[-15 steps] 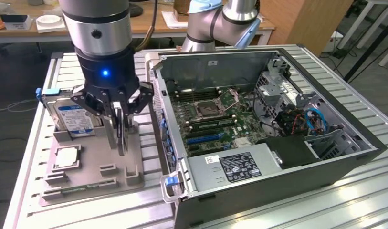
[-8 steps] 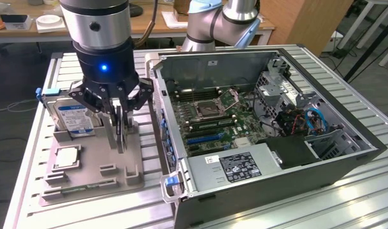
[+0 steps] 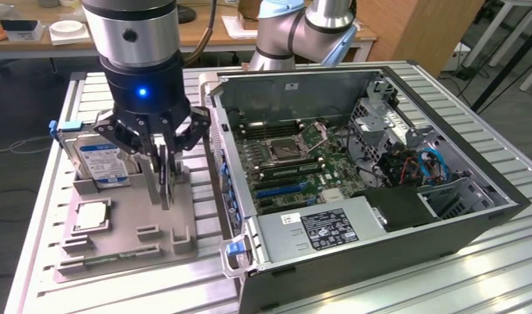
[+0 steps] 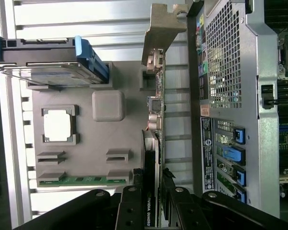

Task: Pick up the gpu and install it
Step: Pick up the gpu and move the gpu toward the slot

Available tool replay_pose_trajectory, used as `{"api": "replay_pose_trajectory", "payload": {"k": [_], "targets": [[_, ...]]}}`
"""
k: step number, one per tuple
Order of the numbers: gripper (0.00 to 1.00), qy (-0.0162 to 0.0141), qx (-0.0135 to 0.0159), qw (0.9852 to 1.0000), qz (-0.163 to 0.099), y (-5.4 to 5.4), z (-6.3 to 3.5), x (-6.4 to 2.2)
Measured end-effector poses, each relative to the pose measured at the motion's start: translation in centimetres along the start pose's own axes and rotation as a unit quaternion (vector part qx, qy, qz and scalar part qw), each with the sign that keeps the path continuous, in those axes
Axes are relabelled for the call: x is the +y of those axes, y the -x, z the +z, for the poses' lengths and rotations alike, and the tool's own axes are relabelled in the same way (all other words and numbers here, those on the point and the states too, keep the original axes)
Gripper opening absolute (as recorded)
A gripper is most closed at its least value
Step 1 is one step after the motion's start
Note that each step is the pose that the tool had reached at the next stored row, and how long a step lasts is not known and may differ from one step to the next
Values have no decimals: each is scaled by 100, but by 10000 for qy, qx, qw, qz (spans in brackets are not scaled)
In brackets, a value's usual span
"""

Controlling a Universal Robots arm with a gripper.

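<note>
- The hand (image 3: 161, 149) is opening around the gpu (image 3: 165, 180), with one finger beside each flat face of the card.
- The gpu (image 4: 156, 120) stands on edge over the grey tray (image 3: 161, 242). Its silver bracket (image 4: 163, 28) is at the end away from the hand.
- The rear wall of the computer case (image 3: 220, 163) lies just beside the card, on the exterior view's right.
- The hard drive (image 3: 104, 163) stands near, on the exterior view's left.
- The case is open on top, with the motherboard (image 3: 288, 163) exposed.
- The tray and the case rest on the ribbed tabletop (image 3: 38, 196).
</note>
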State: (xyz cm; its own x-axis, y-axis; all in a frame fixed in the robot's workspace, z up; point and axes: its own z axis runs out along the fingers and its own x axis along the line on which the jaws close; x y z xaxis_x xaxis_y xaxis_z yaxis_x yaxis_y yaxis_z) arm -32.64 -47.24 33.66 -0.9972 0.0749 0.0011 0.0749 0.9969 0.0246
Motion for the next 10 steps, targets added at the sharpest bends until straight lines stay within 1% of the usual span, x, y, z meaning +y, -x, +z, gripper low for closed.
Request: {"api": "replay_pose_trajectory", "payload": {"k": [4, 10], "targets": [[26, 1, -1, 10000, 0, 0, -44, 1], [26, 2, -2, 10000, 0, 0, -169, 4]]}}
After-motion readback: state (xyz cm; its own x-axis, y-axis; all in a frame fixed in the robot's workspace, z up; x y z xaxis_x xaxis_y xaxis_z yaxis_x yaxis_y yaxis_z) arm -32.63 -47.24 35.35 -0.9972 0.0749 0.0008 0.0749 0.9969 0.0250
